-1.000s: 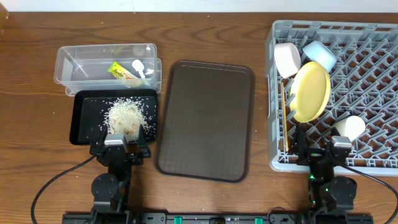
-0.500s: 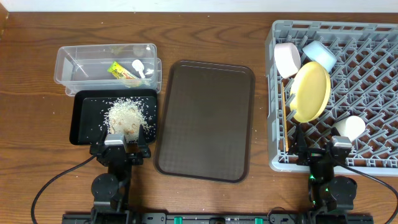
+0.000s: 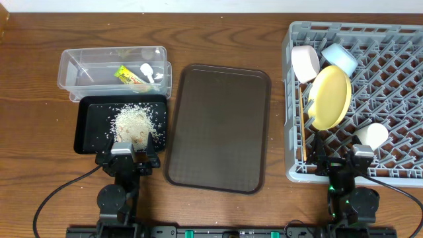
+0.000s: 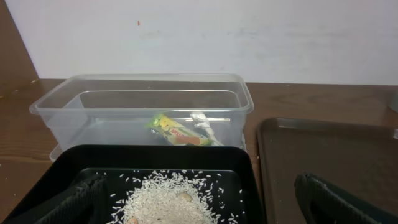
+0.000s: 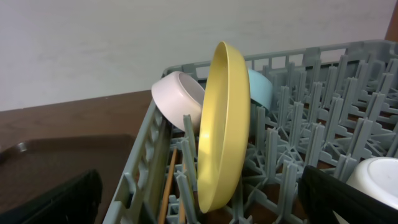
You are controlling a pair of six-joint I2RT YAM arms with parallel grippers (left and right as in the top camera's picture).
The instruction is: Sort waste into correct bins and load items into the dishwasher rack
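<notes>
Left of the dark brown serving tray [image 3: 218, 125], two bins sit end to end. The clear plastic tub [image 3: 73, 73] lies at the far end and holds the green-yellow-orange snack wrapper [image 3: 127, 76] and the crumpled white scrap [image 3: 151, 73], both against the tub wall nearest the serving tray. The black tray [image 3: 89, 125] lies at the near end, its far rim against the tub, and holds a heap of rice scraps [image 3: 134, 122] with loose grains scattered around the heap.

Right of the serving tray stands the grey dishwasher rack [image 3: 396, 86].
- The white bowl [image 3: 305, 63] rests on its side in the far corner closest to the serving tray.
- The light blue bowl [image 3: 339, 58] sits just beside the white bowl, on the side away from the serving tray.
- The yellow plate [image 3: 330, 98] stands on edge between pegs, tilted, just nearer than both bowls.
- The chopsticks [image 3: 305, 125] lie along the rack wall that faces the serving tray.
- The pale cup [image 3: 372, 137] lies on its side towards the near edge.

The left gripper [image 3: 129, 155] hovers above the near end of the black tray, level, facing the tub. Its fingers [image 4: 336, 199] are spread wide and grip nothing. The right gripper [image 3: 340, 160] sits at the near edge of the rack, facing the plate. Its fingers [image 5: 348, 199] are likewise spread wide and grip nothing.
</notes>
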